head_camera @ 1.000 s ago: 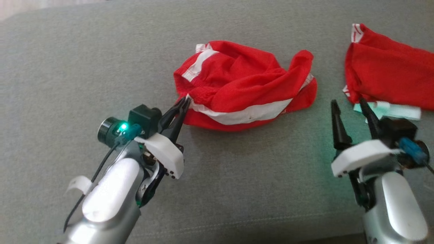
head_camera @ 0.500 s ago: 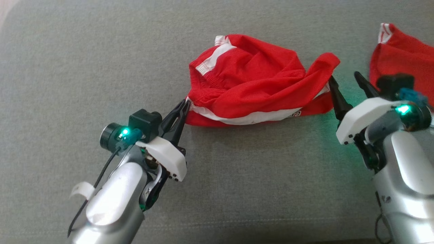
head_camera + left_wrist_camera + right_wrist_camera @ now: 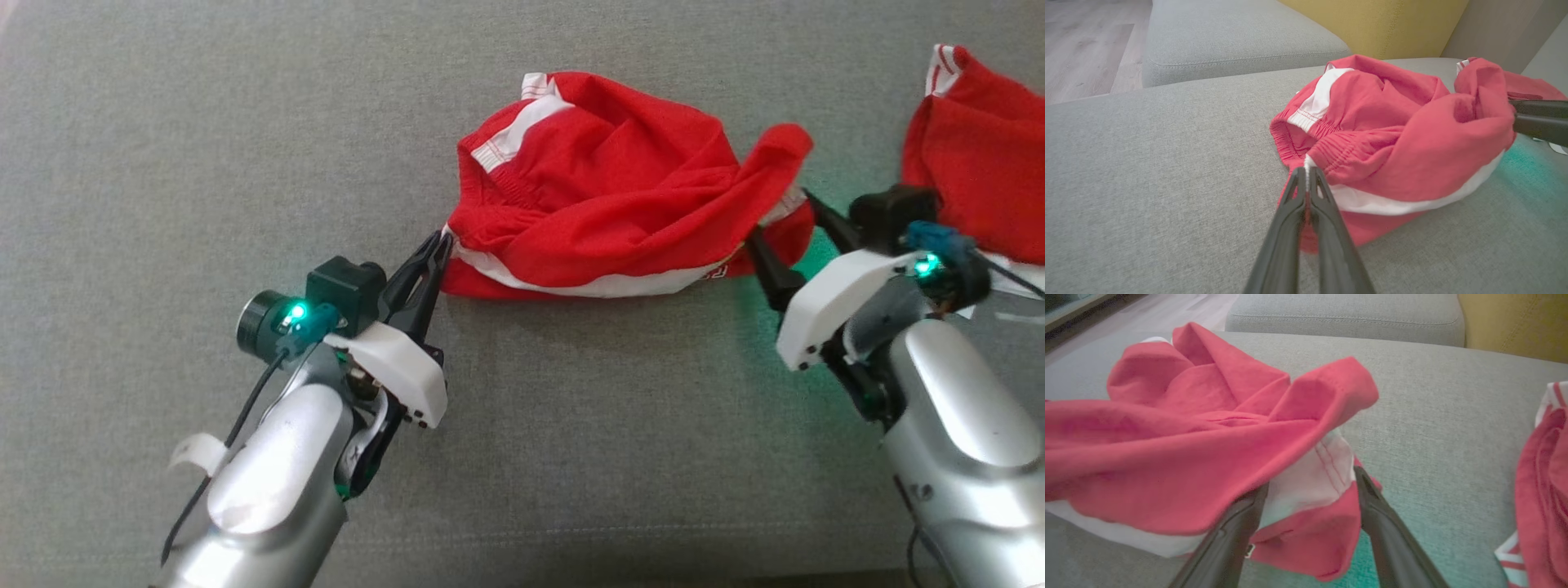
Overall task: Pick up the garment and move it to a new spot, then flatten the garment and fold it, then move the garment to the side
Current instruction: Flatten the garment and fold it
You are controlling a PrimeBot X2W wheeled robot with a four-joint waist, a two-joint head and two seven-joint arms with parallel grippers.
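Garment [image 3: 604,188]: red shorts, white bands; print on band unreadable.
L gripper [image 3: 438,243]: clamped on waistband corner.
R gripper [image 3: 780,216]: wide, moved in, astride rt end.

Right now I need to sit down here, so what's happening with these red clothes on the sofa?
The robot is working on the crumpled red garment on the grey sofa cushion. Its left gripper is shut on a waistband corner; its right gripper is open, straddling the opposite end, not yet closed. A second red garment lies to its right.
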